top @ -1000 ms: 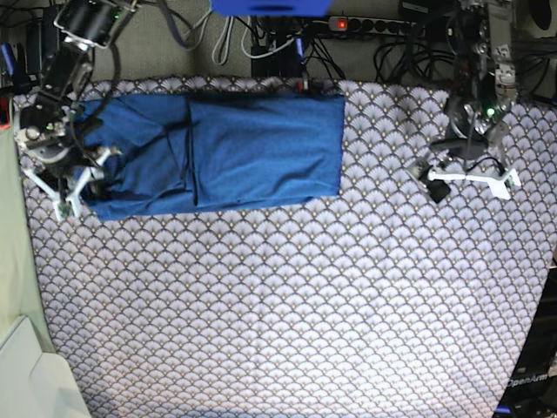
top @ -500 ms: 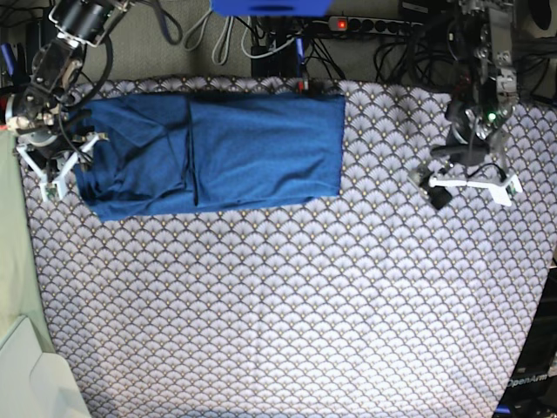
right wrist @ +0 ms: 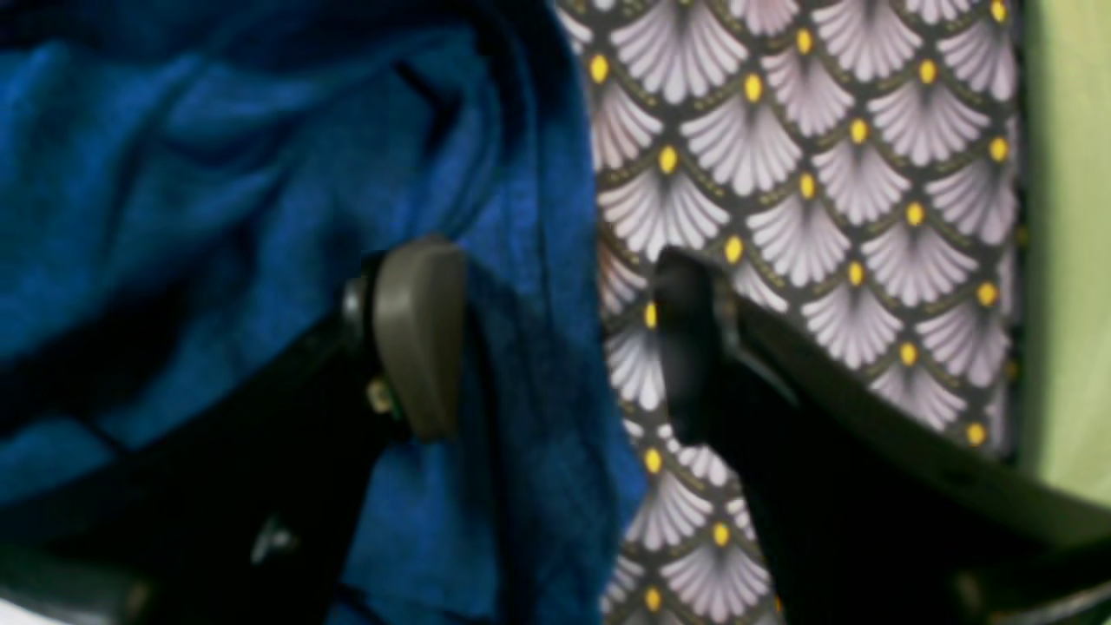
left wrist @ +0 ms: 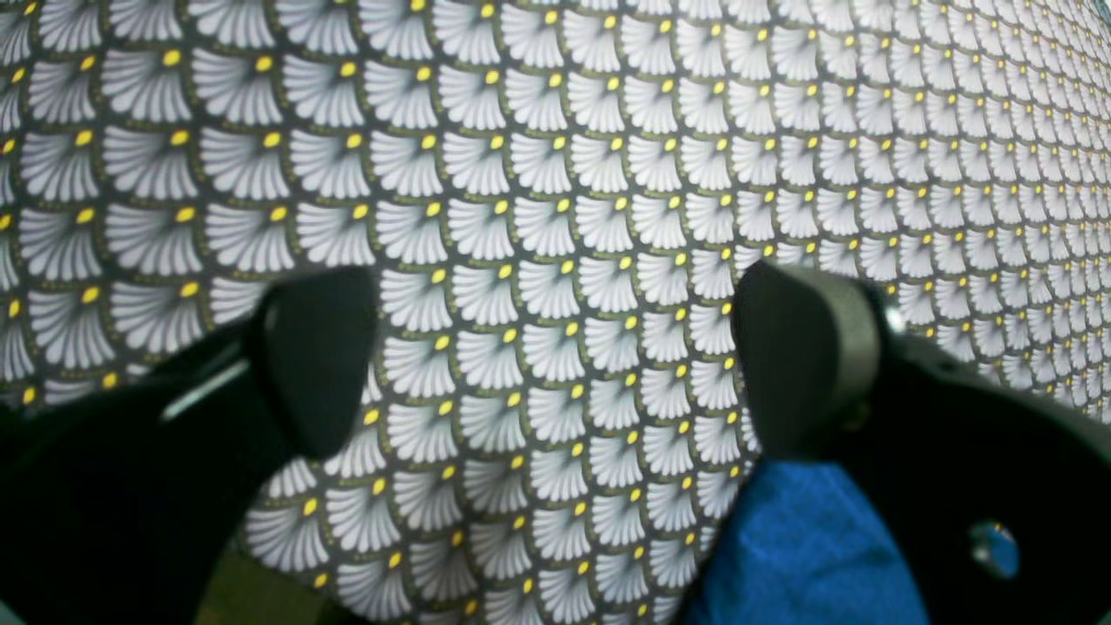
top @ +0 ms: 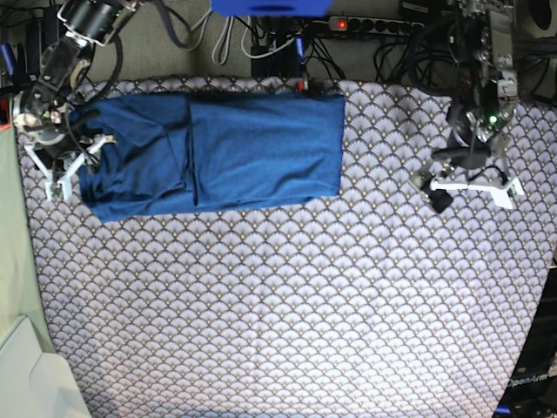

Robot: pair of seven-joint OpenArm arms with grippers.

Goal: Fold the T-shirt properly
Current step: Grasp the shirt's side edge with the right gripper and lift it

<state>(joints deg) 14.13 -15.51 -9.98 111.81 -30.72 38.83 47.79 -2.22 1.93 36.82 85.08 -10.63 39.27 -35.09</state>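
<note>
now the right fingers (top: 68, 168) straddle the t-shirt (top: 252, 148) edge again.

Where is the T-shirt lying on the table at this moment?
In the base view the T-shirt lies folded in the upper left of the patterned cloth, its left edge at the open right gripper.

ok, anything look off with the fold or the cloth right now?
The T-shirt is folded into a long band, but its end by the right pincer is bunched and wrinkled, with a slanted lower corner. The opposite end is square and flat. The patterned tablecloth lies smooth.
</note>
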